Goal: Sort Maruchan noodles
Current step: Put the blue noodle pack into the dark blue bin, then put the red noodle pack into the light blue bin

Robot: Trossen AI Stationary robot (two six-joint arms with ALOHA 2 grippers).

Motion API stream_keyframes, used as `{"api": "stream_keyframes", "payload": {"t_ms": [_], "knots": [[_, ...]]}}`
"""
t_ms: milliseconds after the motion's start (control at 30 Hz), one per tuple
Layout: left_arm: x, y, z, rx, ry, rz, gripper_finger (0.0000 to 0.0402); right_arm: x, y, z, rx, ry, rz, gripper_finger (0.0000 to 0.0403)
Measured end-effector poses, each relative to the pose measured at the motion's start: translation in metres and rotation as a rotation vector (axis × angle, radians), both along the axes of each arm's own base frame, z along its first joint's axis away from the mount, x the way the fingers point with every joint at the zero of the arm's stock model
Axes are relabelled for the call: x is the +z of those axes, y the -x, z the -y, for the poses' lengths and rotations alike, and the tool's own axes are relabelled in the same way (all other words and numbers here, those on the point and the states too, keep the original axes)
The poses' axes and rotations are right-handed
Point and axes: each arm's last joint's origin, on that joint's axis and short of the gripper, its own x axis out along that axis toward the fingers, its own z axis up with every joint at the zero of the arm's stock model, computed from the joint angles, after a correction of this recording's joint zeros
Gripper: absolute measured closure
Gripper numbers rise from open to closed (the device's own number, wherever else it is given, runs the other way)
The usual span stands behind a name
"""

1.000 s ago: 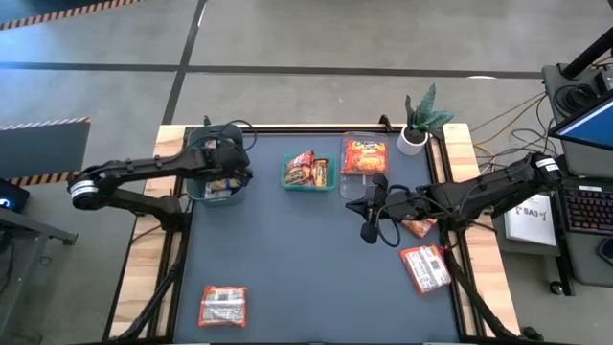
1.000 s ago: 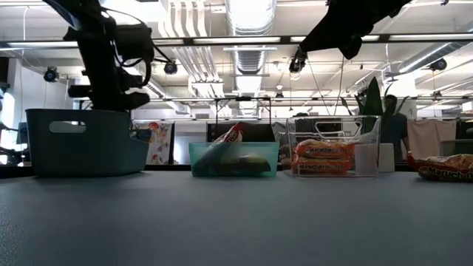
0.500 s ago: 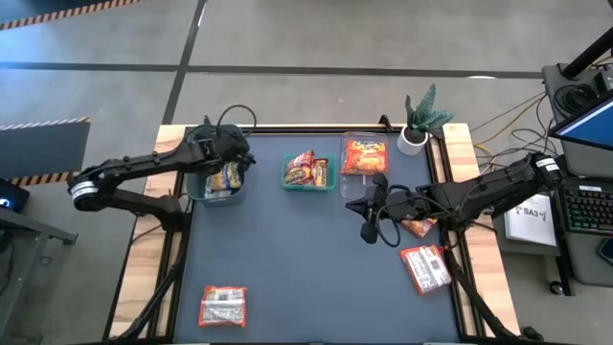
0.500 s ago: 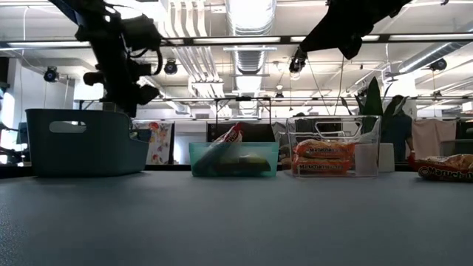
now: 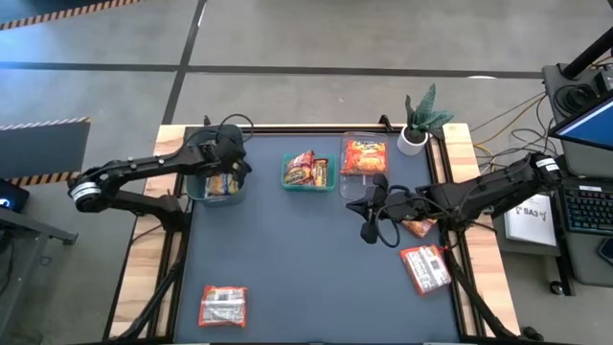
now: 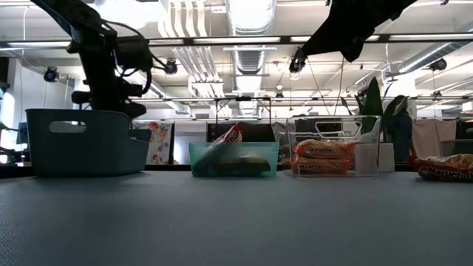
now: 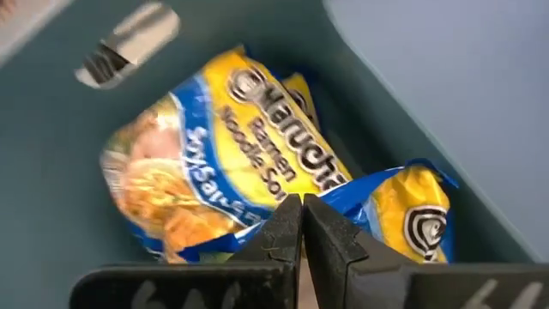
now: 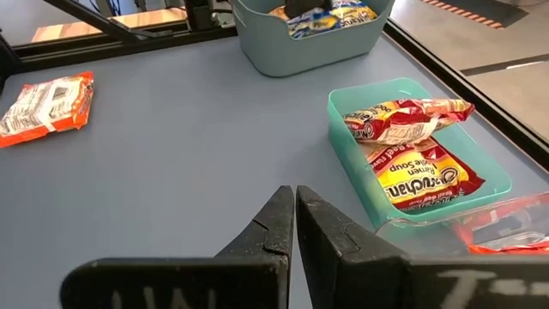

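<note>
While left claw (image 7: 302, 225) hovers pinched empty over teal bin (image 5: 196, 188) | potted plant (image 5: 421, 119) behind | right claw (image 8: 294, 216) pressed together.

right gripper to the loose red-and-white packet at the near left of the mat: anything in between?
Nothing visible. The right gripper hangs shut over bare dark mat, and the flat red-and-white plastic noodle packet lies alone near the left front corner. The small green tray and blue-grey bin sit farther back, off that line.
</note>
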Motion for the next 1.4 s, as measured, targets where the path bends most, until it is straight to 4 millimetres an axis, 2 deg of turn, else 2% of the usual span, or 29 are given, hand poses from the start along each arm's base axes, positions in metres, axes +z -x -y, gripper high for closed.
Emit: {"api": "stream_keyframes", "payload": {"t_ms": [333, 633, 767, 967, 1167, 1300, 1400], "knots": [[0.012, 0.004, 0.012, 0.040, 0.090, -0.047, 0.0401, 0.000, 0.000, 0.000, -0.001, 0.000, 0.001, 0.0394], [0.028, -0.015, 0.030, -0.064, 0.055, 0.021, 0.0401, 0.001, 0.000, 0.000, -0.005, -0.010, 0.010, 0.0394], [0.036, -0.023, 0.043, -0.124, 0.041, 0.059, 0.0401, 0.000, 0.000, 0.000, -0.034, -0.067, 0.021, 0.0394], [0.051, -0.036, 0.072, -0.291, -0.022, 0.192, 0.0401, 0.001, 0.001, -0.001, -0.094, -0.241, 0.022, 0.0394], [0.068, -0.047, 0.106, -0.578, -0.106, 0.306, 0.0401, 0.000, -0.003, -0.003, -0.148, -0.390, 0.028, 0.0394], [0.078, -0.053, 0.123, -0.749, -0.180, 0.351, 0.0401, -0.006, -0.016, -0.007, -0.152, -0.464, -0.072, 0.0394], [0.084, -0.055, 0.129, -0.832, -0.229, 0.363, 0.0401, -0.012, -0.024, -0.013, -0.147, -0.521, -0.255, 0.0394]]}}
